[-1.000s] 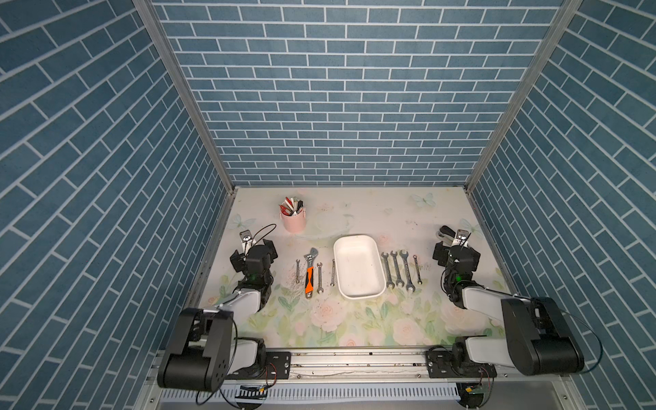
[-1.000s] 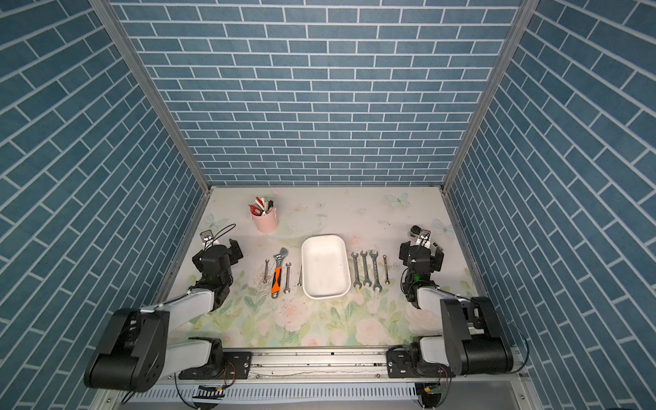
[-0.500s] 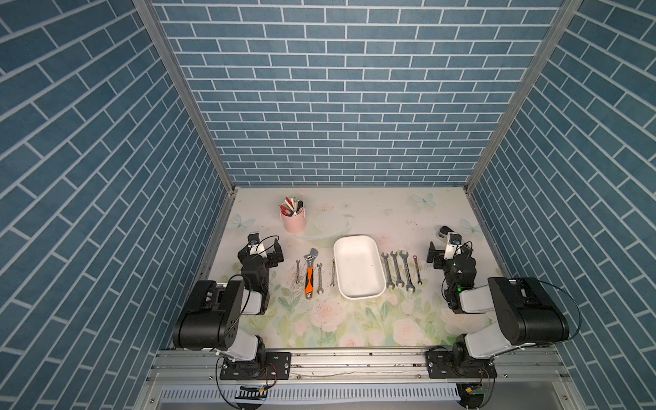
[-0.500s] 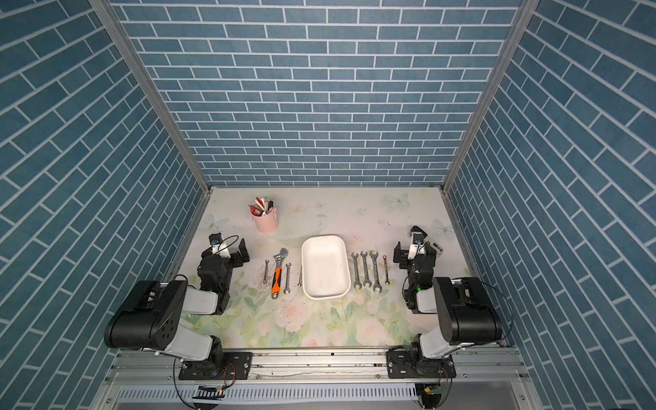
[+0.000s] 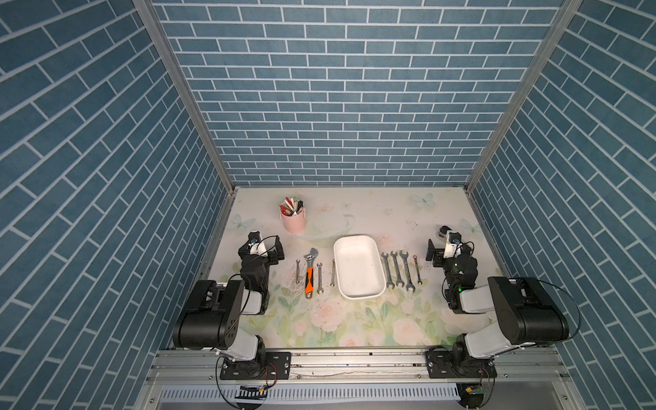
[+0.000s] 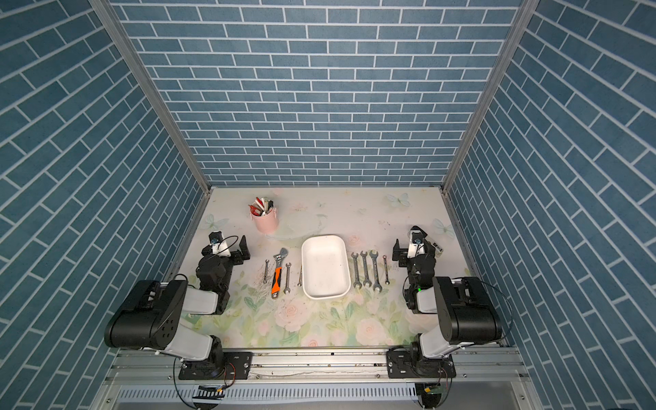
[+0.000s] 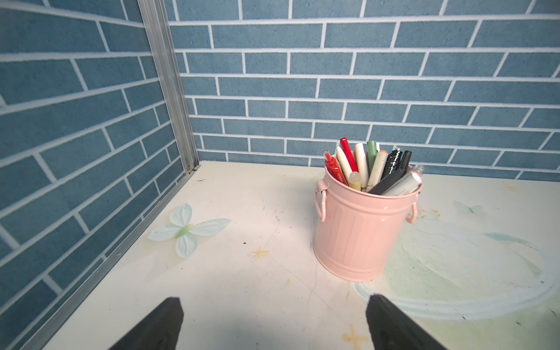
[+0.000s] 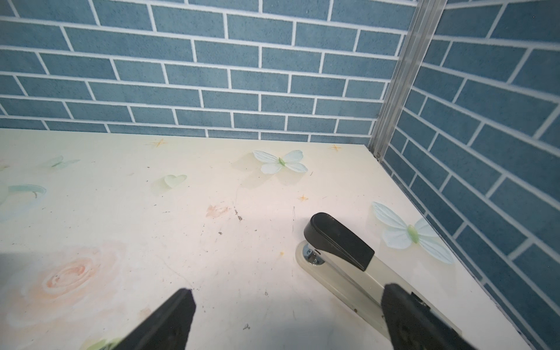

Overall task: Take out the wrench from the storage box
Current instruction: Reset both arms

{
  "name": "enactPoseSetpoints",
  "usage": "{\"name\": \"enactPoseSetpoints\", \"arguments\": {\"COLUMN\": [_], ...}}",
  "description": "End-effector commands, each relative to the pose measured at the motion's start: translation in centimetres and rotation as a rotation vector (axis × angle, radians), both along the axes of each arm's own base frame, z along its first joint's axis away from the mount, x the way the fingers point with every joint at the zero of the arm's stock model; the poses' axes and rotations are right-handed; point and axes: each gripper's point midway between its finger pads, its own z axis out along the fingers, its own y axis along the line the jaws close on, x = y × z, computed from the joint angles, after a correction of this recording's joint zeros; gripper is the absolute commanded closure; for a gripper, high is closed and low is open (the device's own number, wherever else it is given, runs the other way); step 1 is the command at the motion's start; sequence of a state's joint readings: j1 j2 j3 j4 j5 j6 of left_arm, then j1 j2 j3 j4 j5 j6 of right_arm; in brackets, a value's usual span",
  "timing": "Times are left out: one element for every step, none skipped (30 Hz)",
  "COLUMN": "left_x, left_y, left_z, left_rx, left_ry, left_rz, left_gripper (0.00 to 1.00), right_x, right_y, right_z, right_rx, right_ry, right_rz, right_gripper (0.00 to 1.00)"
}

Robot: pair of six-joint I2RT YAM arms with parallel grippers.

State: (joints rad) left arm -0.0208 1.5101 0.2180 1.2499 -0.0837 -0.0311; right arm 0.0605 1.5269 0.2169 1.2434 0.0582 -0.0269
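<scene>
Jaws of the left tool (image 5: 261, 250) stand apart, gripping nothing. Between it and the right tool (image 5: 448, 250) lie on the bench (image 5: 355, 330) an orange-handled wrench (image 5: 309, 271) among three slim wrenches (image 5: 319, 278), the white storage box (image 5: 359, 269), then four wrenches (image 5: 396, 268) in a row. The right tool is spread wide too, with a stapler (image 8: 339, 242) just ahead of it.

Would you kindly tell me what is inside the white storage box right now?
The storage box looks empty: only its bare white floor with faint dark specks shows in both top views. Nothing covers it.

Lab test booth, brick-print walls (image 5: 340, 106), aluminium rail (image 5: 355, 359)
</scene>
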Motion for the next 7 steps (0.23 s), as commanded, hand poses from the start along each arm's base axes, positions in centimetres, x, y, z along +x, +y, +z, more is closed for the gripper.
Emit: {"name": "enactPoseSetpoints", "arguments": {"left_x": [0.14,0.14,0.18,0.19,0.19,0.17,0.18], "left_y": [-0.44,-0.44,-0.43,-0.44,-0.42,-0.43,-0.49], "left_z": [0.18,0.21,0.21,0.20,0.22,0.23,0.23], "left_rx": [0.015,0.015,0.016,0.015,0.015,0.015,0.015], "left_ry": [-0.005,-0.008,-0.006,-0.006,-0.006,-0.007,-0.006], "left_rz": [-0.020,-0.020,-0.020,-0.020,-0.019,-0.020,-0.021], "left_gripper": [0.00,0.00,0.00,0.00,0.00,0.00,0.00], "right_x": [0.21,0.22,0.20,0.22,0.19,0.22,0.18], "right_y": [0.04,0.04,0.03,0.08,0.06,0.06,0.03], "right_z": [0.79,0.80,0.77,0.80,0.75,0.82,0.78], "right_rx": [-0.016,-0.016,-0.016,-0.015,-0.016,-0.015,-0.016], "right_ry": [-0.031,-0.033,-0.031,-0.033,-0.031,-0.033,-0.032], "right_rz": [0.009,0.008,0.008,0.010,0.009,0.009,0.008], "right_gripper": [0.00,0.00,0.00,0.00,0.00,0.00,0.00]}}
